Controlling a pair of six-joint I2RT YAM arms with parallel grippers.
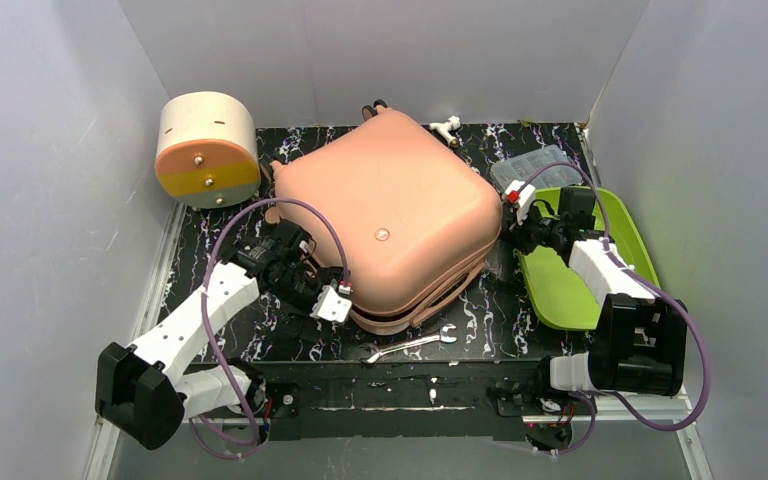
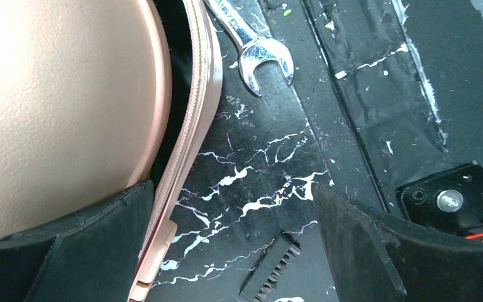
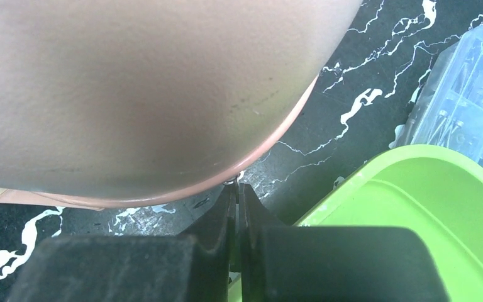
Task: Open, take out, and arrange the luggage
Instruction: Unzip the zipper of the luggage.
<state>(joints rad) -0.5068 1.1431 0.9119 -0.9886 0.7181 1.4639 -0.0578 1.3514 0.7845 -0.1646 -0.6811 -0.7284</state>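
Three white walls [image 1: 410, 50] | black marbled table [image 1: 505, 312] | left gripper [image 2: 233, 214] agape, empty | right gripper [image 3: 236, 196] closed

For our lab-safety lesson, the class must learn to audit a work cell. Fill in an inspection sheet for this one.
Surface: black tabletop, streaked white.
Job's things: luggage lies flat at the centre; its near seam gapes.
Clutter: wrench in front; drum box rear left; green tray on the right; clear parts case behind the tray; small white object at the back.
Tools: left tool open, straddling the luggage's near edge; right tool shut at its right rim, whether it pinches anything cannot be told.
Cables: purple cable loops over each arm.
Surroundings: plain pale walls on three sides.
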